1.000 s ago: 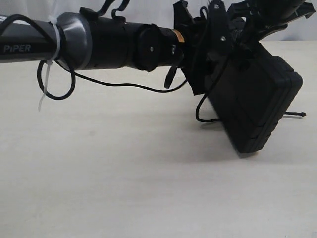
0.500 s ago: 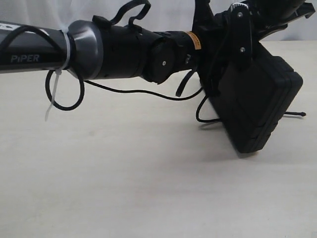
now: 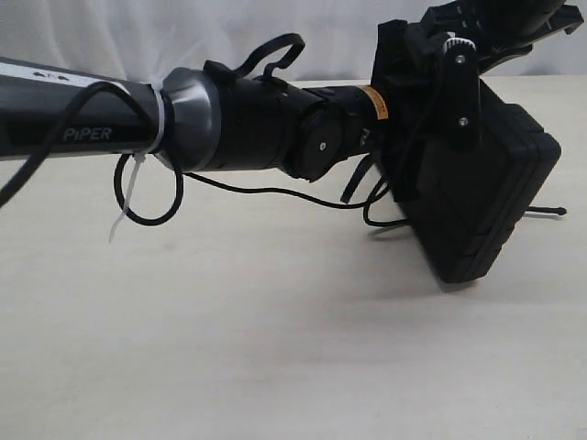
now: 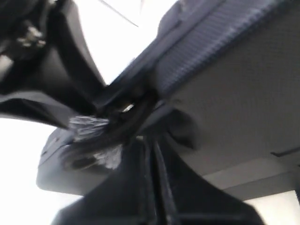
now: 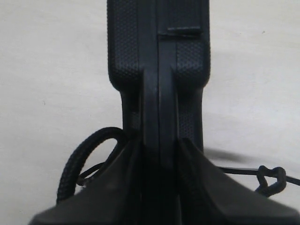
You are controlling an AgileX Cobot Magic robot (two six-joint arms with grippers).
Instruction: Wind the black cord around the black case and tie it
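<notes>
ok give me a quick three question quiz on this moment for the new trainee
1. True or false: the black case lies flat on the table.
2. Multiple choice: the right gripper is A) open and empty, B) shut on the case's edge, C) out of view.
3. Fill in: the knotted end of the black cord rests on the ___.

Key: 1 false, the case stands tilted with its upper end held up. 2 B. 3 table.
</notes>
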